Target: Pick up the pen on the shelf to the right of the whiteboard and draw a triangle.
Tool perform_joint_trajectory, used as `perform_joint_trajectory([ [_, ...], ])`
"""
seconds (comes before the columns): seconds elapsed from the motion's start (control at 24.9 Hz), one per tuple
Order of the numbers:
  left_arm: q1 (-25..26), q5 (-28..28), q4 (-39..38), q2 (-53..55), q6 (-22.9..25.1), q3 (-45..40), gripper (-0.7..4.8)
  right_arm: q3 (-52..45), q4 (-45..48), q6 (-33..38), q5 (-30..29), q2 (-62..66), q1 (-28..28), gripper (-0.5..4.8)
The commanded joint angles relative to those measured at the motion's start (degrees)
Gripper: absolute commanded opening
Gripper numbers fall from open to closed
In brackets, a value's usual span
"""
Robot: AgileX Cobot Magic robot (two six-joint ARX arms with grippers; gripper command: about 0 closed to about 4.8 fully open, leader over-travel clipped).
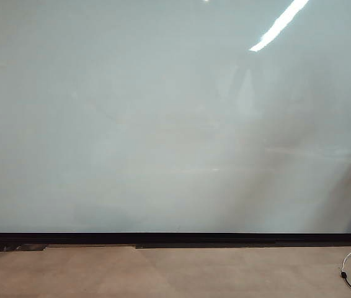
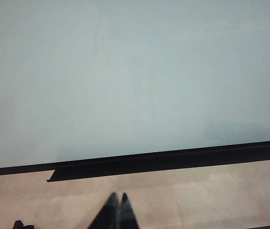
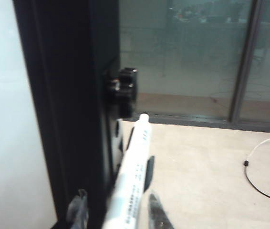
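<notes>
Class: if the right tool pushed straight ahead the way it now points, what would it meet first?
Probably the pen: it lies between the right tool's fingers, running ahead along the whiteboard's black frame. Depth is unclear; beyond the pen's far end sits a black bracket.

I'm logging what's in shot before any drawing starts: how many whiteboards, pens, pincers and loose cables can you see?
Whiteboard: 1
Pen, between the right pincer's fingers: 1
Pincers, left pincer and right pincer: 2
Loose cable on the floor: 1
Total: 5
</notes>
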Motion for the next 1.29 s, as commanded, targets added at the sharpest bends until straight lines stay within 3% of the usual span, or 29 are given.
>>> perform_joint_trajectory([
  [0.04, 0.0, 0.0, 0.3, 0.0, 0.0, 0.2, -0.05, 0.2, 0.9, 0.1, -0.5, -0.2, 0.0, 1.33],
  [0.2, 0.0, 0.0, 0.3, 0.0, 0.0, 0.2, -0.05, 0.2, 0.9, 0.1, -0.5, -0.2, 0.0, 1.32],
  [0.28, 0.0, 0.0, 0.3, 0.0, 0.0, 0.2, -0.05, 0.1, 0.9, 0.1, -0.5, -0.2, 0.0, 0.8],
  [0.48, 0.0, 0.0, 0.3, 0.0, 0.0, 0.2, -0.05, 0.1, 0.9, 0.1, -0.5, -0.2, 0.0, 0.42],
  [0.84, 0.0, 0.0, 0.3, 0.0, 0.0, 0.2, -0.05, -0.1, 0.9, 1.8, -1.4, -1.8, -0.9, 0.35],
  [0.93, 0.0, 0.0, 0.2, 0.0, 0.1, 0.2, -0.05, -0.7, 0.9, 1.7, 0.2, -3.9, -1.8, -0.05],
  [1.01, 0.0, 0.0, 0.2, 0.0, 0.0, 0.2, -0.05, -1.6, -0.7, 1.6, 5.4, -7.5, -4.0, -0.07],
  [1.29, 0.0, 0.0, 0.2, 0.0, 0.0, 0.2, -0.05, -6.5, -7.1, 4.6, 6.9, -20.0, -8.9, -0.07],
])
